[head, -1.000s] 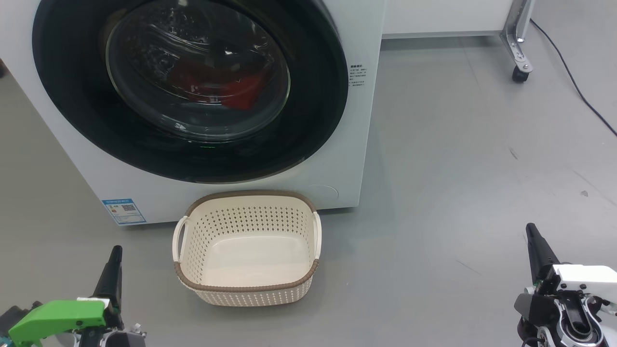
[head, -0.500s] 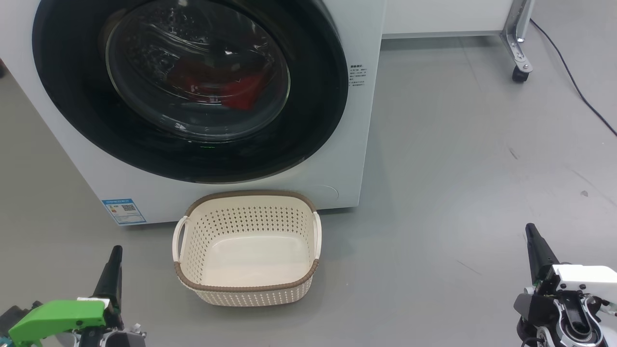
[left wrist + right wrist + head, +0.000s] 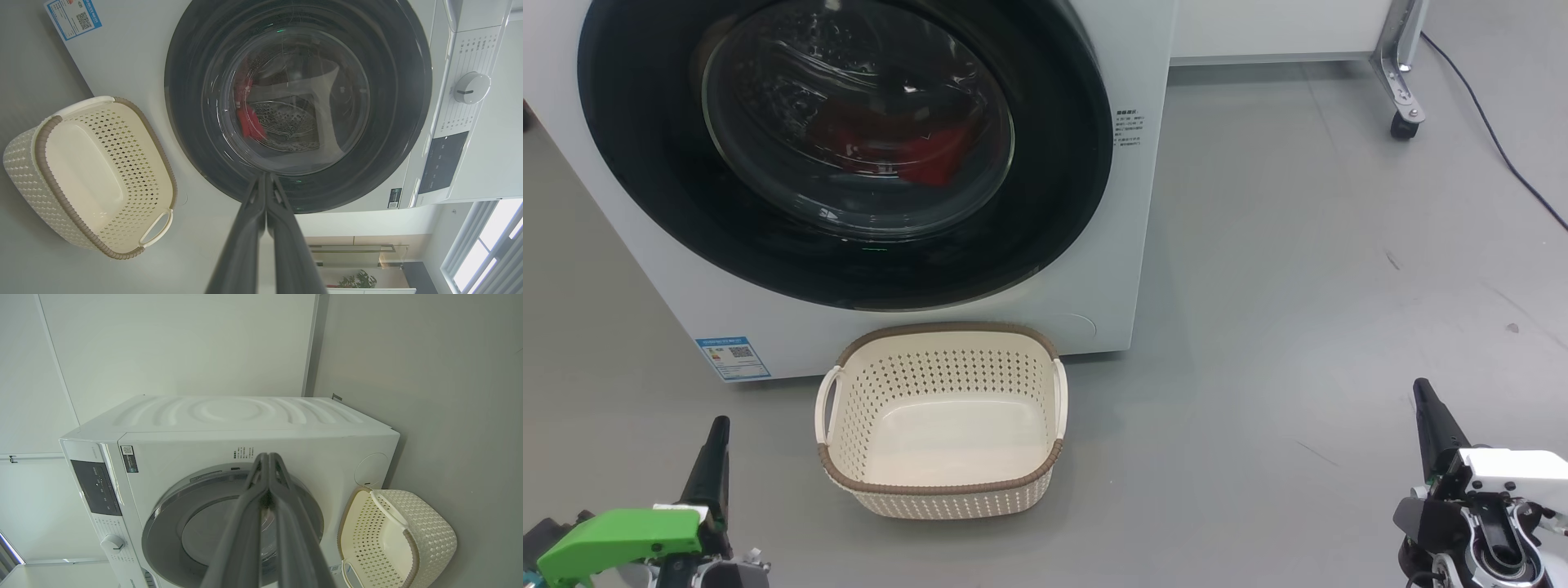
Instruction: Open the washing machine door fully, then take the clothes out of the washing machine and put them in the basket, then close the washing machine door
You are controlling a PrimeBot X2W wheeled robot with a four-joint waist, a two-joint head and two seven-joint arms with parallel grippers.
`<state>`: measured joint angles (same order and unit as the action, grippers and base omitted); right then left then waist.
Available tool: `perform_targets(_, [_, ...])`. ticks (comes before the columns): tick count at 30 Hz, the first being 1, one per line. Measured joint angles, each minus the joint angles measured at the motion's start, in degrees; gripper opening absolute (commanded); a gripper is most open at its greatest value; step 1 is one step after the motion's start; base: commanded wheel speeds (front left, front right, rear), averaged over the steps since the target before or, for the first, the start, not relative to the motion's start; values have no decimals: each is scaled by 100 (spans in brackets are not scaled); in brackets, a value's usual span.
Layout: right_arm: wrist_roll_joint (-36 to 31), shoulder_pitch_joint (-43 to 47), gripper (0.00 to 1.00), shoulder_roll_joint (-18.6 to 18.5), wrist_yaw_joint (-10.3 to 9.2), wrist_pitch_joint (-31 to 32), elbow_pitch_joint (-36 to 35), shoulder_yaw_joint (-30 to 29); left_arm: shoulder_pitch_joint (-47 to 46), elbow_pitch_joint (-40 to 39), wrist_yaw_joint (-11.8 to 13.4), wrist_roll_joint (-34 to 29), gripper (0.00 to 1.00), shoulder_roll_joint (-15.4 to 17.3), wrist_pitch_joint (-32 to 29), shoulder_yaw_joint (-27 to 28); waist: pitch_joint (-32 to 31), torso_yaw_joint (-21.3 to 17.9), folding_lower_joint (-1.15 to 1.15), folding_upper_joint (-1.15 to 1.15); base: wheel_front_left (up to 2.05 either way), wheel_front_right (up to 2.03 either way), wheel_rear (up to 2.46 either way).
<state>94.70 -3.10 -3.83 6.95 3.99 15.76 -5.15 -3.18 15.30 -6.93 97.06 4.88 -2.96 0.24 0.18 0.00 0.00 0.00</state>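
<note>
Left gripper low at left, jaws pressed together, empty; door shut on the washer, red clothes inside, visible through it; empty basket on the floor just before the washer; right gripper low at right, likewise closed, empty. Nothing done yet: opening, unloading, closing all ahead.
</note>
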Motion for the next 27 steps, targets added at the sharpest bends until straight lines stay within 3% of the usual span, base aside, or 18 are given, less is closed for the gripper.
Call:
perform_targets(8, [-2,0,0,2,0,24,0,-2,0,0,0,-1,0,-2,0,4,0,0,0,0,0,0,0])
perform_targets(9, [-4,0,100,2,0,24,0,-2,0,0,0,-1,100,-2,0,5,0,0,0,0,0,0,0])
perform_targets(16, [-3,326,100,187,-4,24,309,16,282,321,8,21,100,-187,2,-74,1,-1,0,0,0,0,0])
perform_targets(27, [-12,336,100,151,-4,-14,232,4,278,259,8,-2,100,-192,109,-232,4,-6,0,0,0,0,0])
